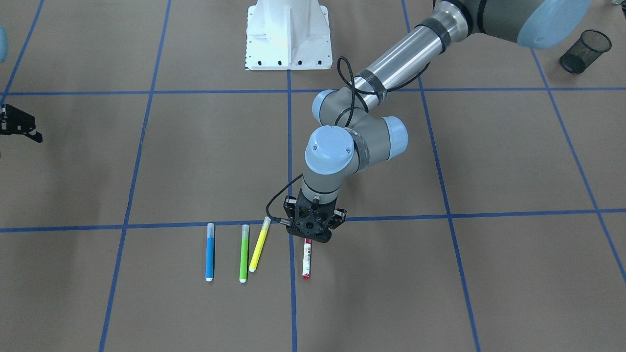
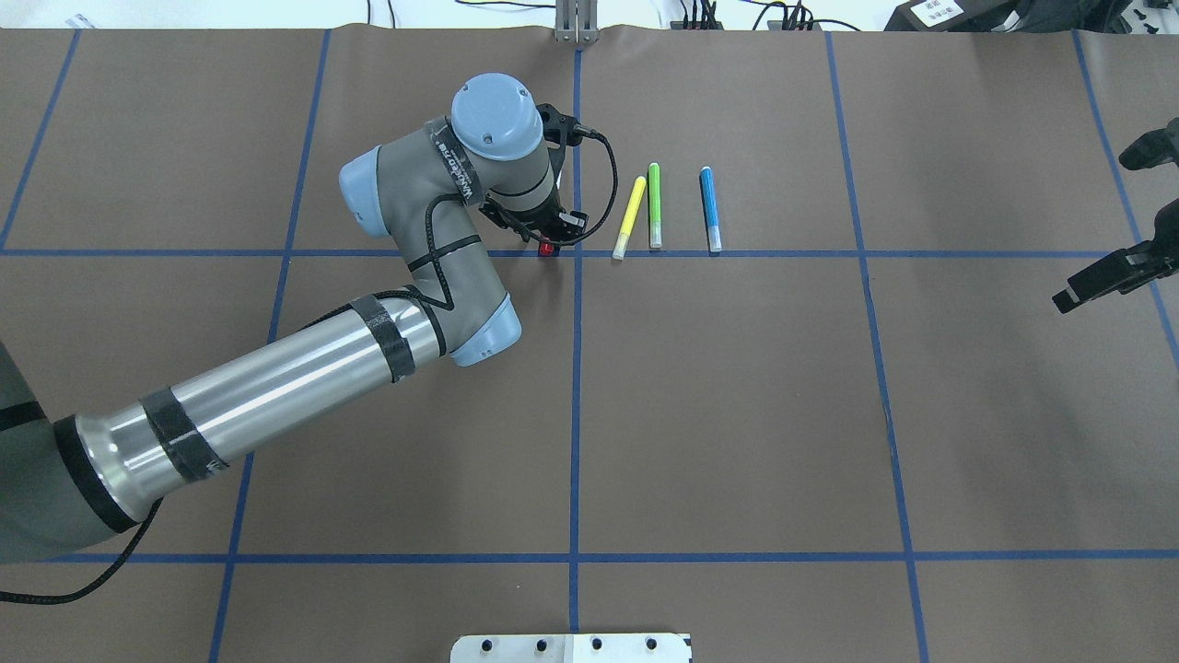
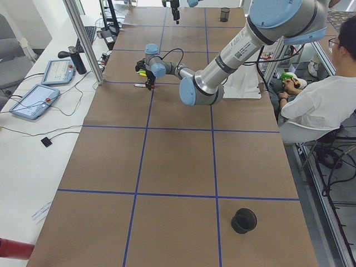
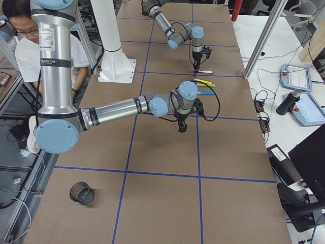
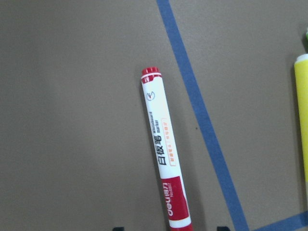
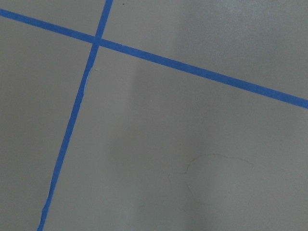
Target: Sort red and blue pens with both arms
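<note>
Sorting is looking barely begun: 0 of 2 pens lifted. My left gripper [image 1: 312, 232] is hovering open, jaws straddling the white-barrelled, red-capped marker [image 5: 163, 154] without gripping it, near the brown table's [image 1: 440, 293] far edge. The slim sky-blue marker [image 1: 210, 254] is lying untouched in the same row. My right gripper [image 2: 1105, 281] is hanging at the table's right edge; it is open.

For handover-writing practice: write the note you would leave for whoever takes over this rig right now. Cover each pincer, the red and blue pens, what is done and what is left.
Left pincer: open, lowered over the cap end of the red pen and straddling it, not closed.
Right pincer: far off on its own side, away from the pens; open.
Red pen: lying flat under the left pincer.
Blue pen: lying flat, clear of both pincers.
Done: nothing sorted yet.
Left: grasp and place the red pen, then likely the blue pen with the right arm.
</note>
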Motion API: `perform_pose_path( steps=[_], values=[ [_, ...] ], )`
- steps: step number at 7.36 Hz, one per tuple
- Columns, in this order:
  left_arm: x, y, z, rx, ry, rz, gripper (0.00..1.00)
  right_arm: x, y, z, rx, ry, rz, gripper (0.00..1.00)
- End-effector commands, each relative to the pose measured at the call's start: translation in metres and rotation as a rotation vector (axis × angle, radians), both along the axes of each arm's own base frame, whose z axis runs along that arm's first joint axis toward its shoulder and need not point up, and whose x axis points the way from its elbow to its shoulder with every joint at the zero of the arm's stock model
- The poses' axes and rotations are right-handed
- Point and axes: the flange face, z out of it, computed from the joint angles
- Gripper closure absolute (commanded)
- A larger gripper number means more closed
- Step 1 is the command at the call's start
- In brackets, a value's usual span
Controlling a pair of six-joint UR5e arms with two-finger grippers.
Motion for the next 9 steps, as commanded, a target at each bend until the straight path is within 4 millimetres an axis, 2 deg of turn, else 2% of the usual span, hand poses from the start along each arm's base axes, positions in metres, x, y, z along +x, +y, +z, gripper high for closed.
perform_pose_path(
  steps=[1, 2, 3, 4, 5, 6, 7, 8, 9],
  values=[
    [0.000, 0.001, -0.001, 0.000, 0.002, 0.000, 1.00, 0.000, -0.001, 0.001, 0.000, 0.001, 0.000, 0.00],
    [-0.004, 0.000, -0.009, -0.005, 0.017, -0.014, 1.00, -0.003, -0.007, -0.009, 0.014, -0.004, 0.004, 0.00],
    [-0.030, -0.007, -0.025, -0.010, 0.054, -0.047, 1.00, -0.011, -0.019, -0.028, 0.008, -0.010, 0.034, 0.00],
    [-0.063, -0.010, -0.011, -0.060, 0.082, -0.022, 1.00, -0.041, -0.030, -0.057, -0.009, -0.019, 0.050, 0.00],
    [-0.100, 0.008, 0.035, -0.099, 0.114, 0.006, 1.00, -0.080, -0.045, -0.087, -0.043, -0.019, 0.081, 0.00],
    [-0.148, 0.026, 0.077, -0.124, 0.117, -0.030, 1.00, -0.134, -0.048, -0.121, -0.042, 0.004, 0.101, 0.00],
    [-0.199, 0.032, 0.106, -0.141, 0.119, -0.055, 1.00, -0.183, -0.050, -0.155, -0.063, 0.028, 0.171, 0.00],
    [-0.239, 0.027, 0.121, -0.186, 0.143, -0.063, 1.00, -0.221, -0.054, -0.177, -0.082, 0.034, 0.198, 0.00],
    [-0.279, 0.026, 0.141, -0.228, 0.132, -0.100, 1.00, -0.253, -0.067, -0.186, -0.075, 0.053, 0.197, 0.01]
  ],
)
